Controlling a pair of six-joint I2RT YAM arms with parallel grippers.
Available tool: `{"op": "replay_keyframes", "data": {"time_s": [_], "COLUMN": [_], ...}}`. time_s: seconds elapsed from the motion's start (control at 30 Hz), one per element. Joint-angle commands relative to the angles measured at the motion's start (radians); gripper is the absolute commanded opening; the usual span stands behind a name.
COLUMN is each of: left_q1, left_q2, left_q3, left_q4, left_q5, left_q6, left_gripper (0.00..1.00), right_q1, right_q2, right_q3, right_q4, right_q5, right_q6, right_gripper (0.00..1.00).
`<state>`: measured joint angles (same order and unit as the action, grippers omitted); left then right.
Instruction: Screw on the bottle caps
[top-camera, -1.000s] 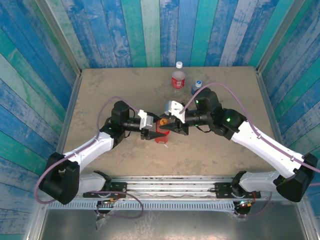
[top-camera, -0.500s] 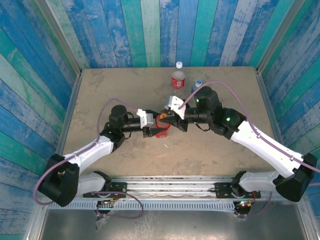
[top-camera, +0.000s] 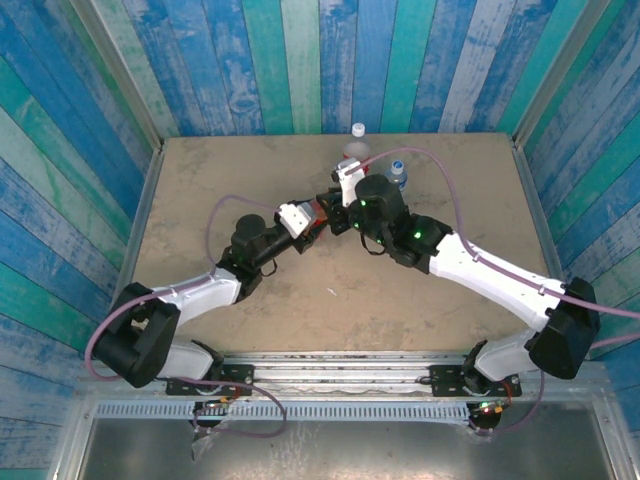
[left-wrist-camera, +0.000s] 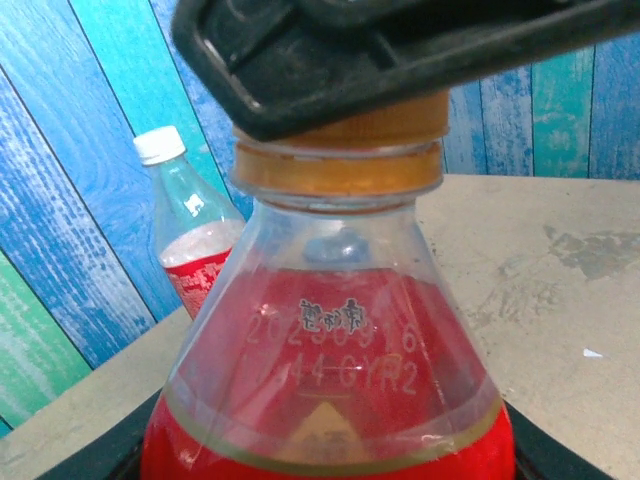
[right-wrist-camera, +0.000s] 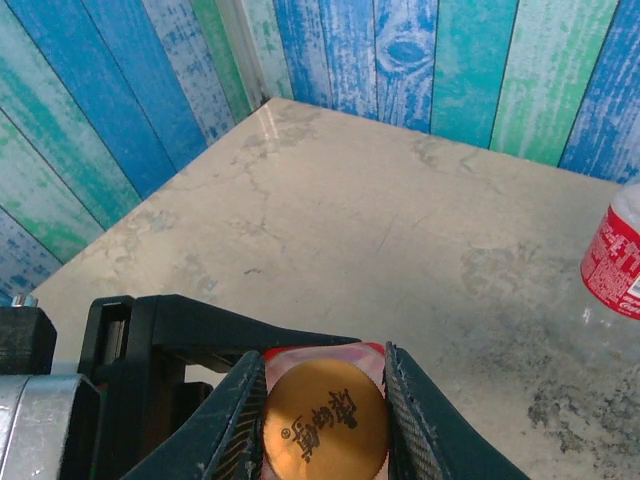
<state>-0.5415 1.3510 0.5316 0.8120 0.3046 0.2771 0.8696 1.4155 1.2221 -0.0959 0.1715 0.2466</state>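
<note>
Your left hand (top-camera: 310, 216) is clamped on the body of the slim red bottle (left-wrist-camera: 330, 360), toward the back middle of the counter (top-camera: 230, 170). Your right hand (right-wrist-camera: 325, 395) grips the orange cap (right-wrist-camera: 325, 425) from the side, one finger on each side, with the cap sitting on the bottle's neck. Just behind them stand the red-label bottle (top-camera: 354, 150) wearing its white cap (top-camera: 358, 129) and the blue-label bottle (top-camera: 400, 181) wearing its blue cap (top-camera: 398, 167).

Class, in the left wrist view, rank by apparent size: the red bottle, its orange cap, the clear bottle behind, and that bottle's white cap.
1. red bottle, nearest the camera.
2. orange cap and clear bottle: alike; nearness inflates the cap.
3. white cap, smallest.
</note>
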Motion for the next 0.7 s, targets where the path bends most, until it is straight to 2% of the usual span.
{"op": "replay_keyframes", "data": {"time_s": [0.0, 0.07, 0.13, 0.2, 0.33, 0.4, 0.47, 0.57, 0.67], "left_q1": [0.029, 0.046, 0.072, 0.076, 0.076, 0.077, 0.075, 0.077, 0.075], "left_q2": [-0.015, -0.017, -0.010, -0.009, -0.014, -0.027, -0.045, -0.064, -0.084], "left_q3": [-0.005, -0.019, -0.013, -0.025, -0.008, 0.016, 0.041, 0.081, 0.090], "left_q4": [0.085, 0.043, -0.019, -0.026, -0.066, -0.117, -0.174, -0.275, -0.300], "left_q5": [-0.087, 0.089, 0.278, 0.412, 0.603, 0.695, 0.768, 0.857, 0.870], "left_q6": [-0.005, 0.023, 0.014, 0.002, -0.021, -0.011, 0.006, 0.045, 0.060], "left_gripper": [0.55, 0.57, 0.57, 0.57, 0.56, 0.56, 0.56, 0.56, 0.56], "right_q1": [-0.015, -0.019, -0.035, -0.071, -0.123, -0.132, -0.133, -0.132, -0.132], "right_q2": [-0.045, -0.089, -0.144, -0.206, -0.288, -0.310, -0.310, -0.284, -0.242], "right_q3": [0.008, -0.003, -0.027, -0.074, -0.126, -0.127, -0.103, -0.062, -0.031], "right_q4": [-0.092, -0.075, -0.066, -0.054, -0.055, -0.095, -0.156, -0.223, -0.259], "right_q5": [0.044, -0.052, -0.135, -0.297, -0.521, -0.660, -0.736, -0.778, -0.819], "right_q6": [-0.057, -0.196, -0.277, -0.380, -0.480, -0.544, -0.583, -0.612, -0.625], "right_gripper": [0.30, 0.46, 0.54, 0.59, 0.61, 0.61, 0.61, 0.60, 0.59]}}
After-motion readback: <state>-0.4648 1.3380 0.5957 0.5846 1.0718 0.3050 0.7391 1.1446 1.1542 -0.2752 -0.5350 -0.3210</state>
